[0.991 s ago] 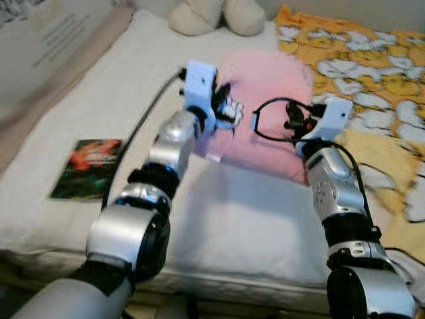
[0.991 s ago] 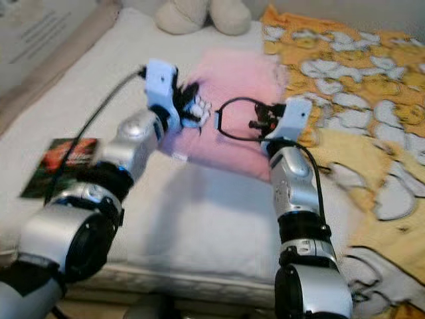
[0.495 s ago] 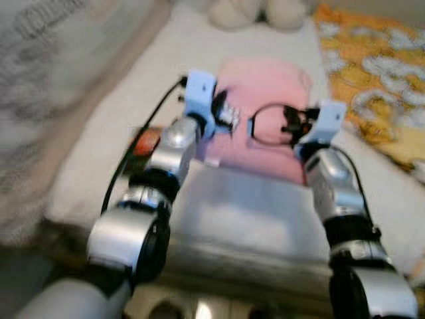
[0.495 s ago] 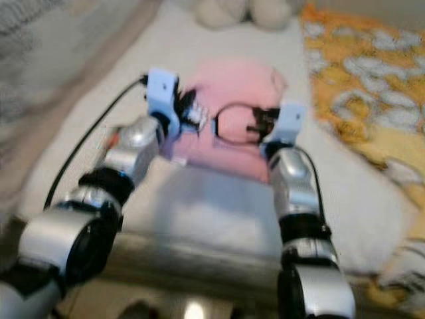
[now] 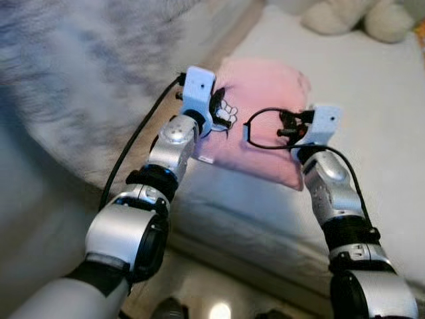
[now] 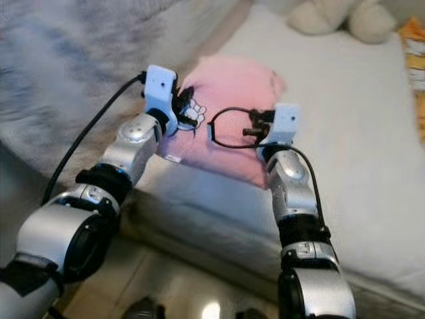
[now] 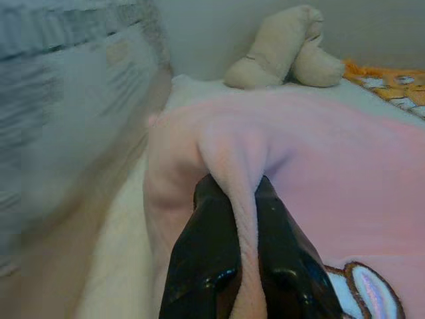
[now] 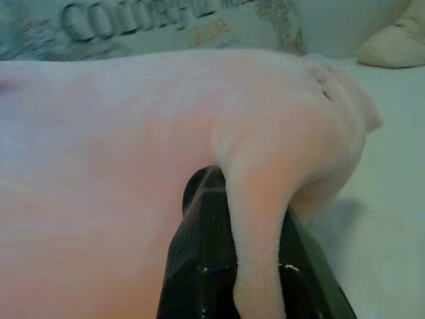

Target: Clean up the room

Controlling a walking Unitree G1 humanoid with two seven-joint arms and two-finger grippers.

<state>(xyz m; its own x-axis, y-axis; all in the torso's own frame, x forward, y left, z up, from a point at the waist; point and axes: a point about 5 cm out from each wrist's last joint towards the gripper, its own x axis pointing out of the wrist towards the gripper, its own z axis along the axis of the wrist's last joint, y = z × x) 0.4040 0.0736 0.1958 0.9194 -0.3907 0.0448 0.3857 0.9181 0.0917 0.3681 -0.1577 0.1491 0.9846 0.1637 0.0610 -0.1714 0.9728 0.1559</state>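
Pinching a raised fold of the pink pillow (image 7: 345, 173) between the two black fingers (image 7: 202, 266) of the left gripper (image 7: 242, 276), jaws nearly closed with only the thickness of fleece between them. Pinching a second fold likewise in the right gripper (image 8: 255, 266), fingers (image 8: 202, 246) pressed against either side of the ridge. Gripping at two points on the near half of the pillow, left and right, apparently to keep the soft body level and stop it sagging or swinging from a single corner. Holding the pillow out in front at arm's length, over the near edge of the white mattress (image 5: 372, 86), the far part probably resting on or just above the sheet; contact impossible to confirm. Showing a cartoon print (image 5: 226, 114) on the fabric just beside the left gripper. Trailing a black cable (image 5: 265, 129) in a loop across the pink surface near the right wrist. Lying well beyond, at the far end of the mattress: a beige plush toy (image 5: 352, 14). Lying off to the robot's left: a blurred grey blanket (image 5: 80, 73). Judging the step in hand as carrying the pillow toward its proper place on the bed. Risking slippage, since fleece folds can pull free under a shallow pinch.
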